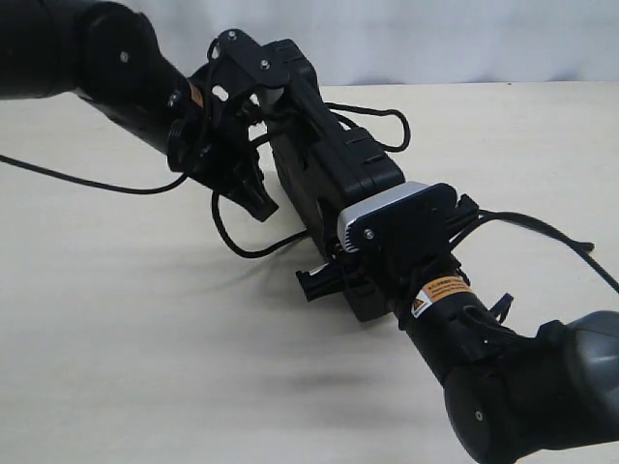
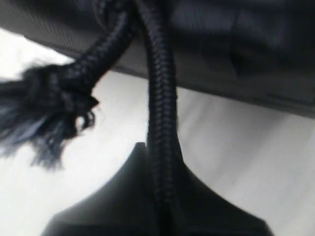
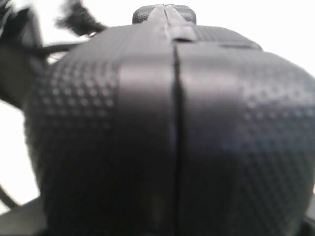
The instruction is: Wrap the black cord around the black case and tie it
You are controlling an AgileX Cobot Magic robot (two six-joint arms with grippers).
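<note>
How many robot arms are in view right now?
2. Left arm at the exterior view's upper left, left claw shut on the cord. Right arm at lower right, right claw gripping the case.

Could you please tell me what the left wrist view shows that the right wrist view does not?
Only the left wrist view: the black cord in close-up, its braid running into the shut left gripper, with its knot and frayed tuft off to one side. Only the right wrist view: the black case end on, filling the picture, with a dotted texture and a seam down the middle. Both: the case, the pale table and, probably, the tuft, small and blurred in the right wrist view.
</note>
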